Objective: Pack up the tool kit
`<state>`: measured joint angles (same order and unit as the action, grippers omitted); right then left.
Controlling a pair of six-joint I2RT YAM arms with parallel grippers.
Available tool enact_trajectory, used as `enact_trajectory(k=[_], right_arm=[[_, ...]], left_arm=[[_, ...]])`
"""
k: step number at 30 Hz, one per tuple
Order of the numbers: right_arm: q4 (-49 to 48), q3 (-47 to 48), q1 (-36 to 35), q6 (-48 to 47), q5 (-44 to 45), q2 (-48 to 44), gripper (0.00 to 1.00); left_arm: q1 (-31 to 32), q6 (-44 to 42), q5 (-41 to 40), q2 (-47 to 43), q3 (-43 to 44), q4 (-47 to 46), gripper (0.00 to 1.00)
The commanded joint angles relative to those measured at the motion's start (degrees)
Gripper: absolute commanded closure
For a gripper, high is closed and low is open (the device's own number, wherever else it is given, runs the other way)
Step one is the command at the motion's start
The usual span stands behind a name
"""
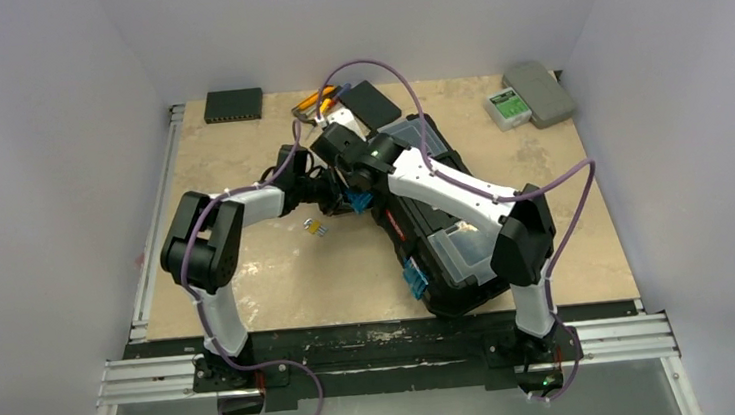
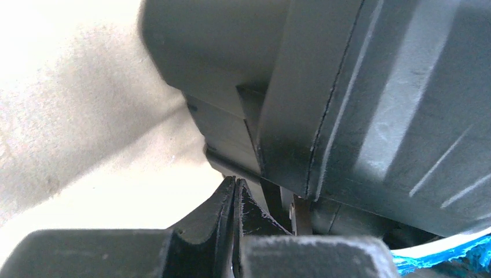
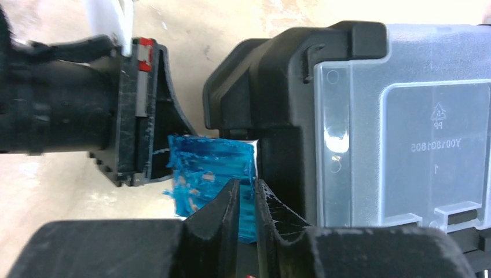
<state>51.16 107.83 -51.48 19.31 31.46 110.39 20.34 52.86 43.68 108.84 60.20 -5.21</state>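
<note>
The black toolbox (image 1: 425, 140) lies aslant at mid table, lid closed, with clear-lidded compartments (image 3: 417, 127). My right gripper (image 3: 246, 185) reaches over it and is pinched, with a thin gap, on the blue latch (image 3: 202, 162) at its far left side (image 1: 360, 201). My left gripper (image 2: 236, 182) is shut and empty, its tips beside the toolbox's black wall (image 2: 376, 87), just left of that latch (image 1: 334, 185). It shows from the side in the right wrist view (image 3: 139, 116). Yellow-black tools (image 1: 319, 99) lie at the back edge.
A second blue latch (image 1: 413, 280) sits at the toolbox's near left side. A small yellow and silver piece (image 1: 315, 227) lies on the table left of the toolbox. A flat black box (image 1: 234, 104) is at back left, a grey green-labelled case (image 1: 527, 98) at back right.
</note>
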Motion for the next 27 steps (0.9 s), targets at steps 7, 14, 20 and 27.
enact_trajectory(k=[7, 14, 20, 27], right_arm=[[5.41, 0.23, -1.34, -0.64, 5.45, 2.27, 0.93], [4.59, -2.32, -1.34, -1.01, 3.62, 2.29, 0.95], [4.26, -2.65, -1.34, -1.21, 3.17, 2.42, 0.96], [3.31, -1.97, -1.25, -2.03, 2.91, 0.98, 0.97]], left_arm=[[0.21, -3.20, -2.21, -3.99, 1.44, 4.32, 1.00], [-0.39, -5.87, -17.09, -11.78, -0.64, 18.03, 1.00], [-0.43, -7.31, -20.24, -14.57, -0.36, 22.40, 1.00], [1.81, -6.72, -17.17, -13.53, 1.92, 21.96, 1.00]])
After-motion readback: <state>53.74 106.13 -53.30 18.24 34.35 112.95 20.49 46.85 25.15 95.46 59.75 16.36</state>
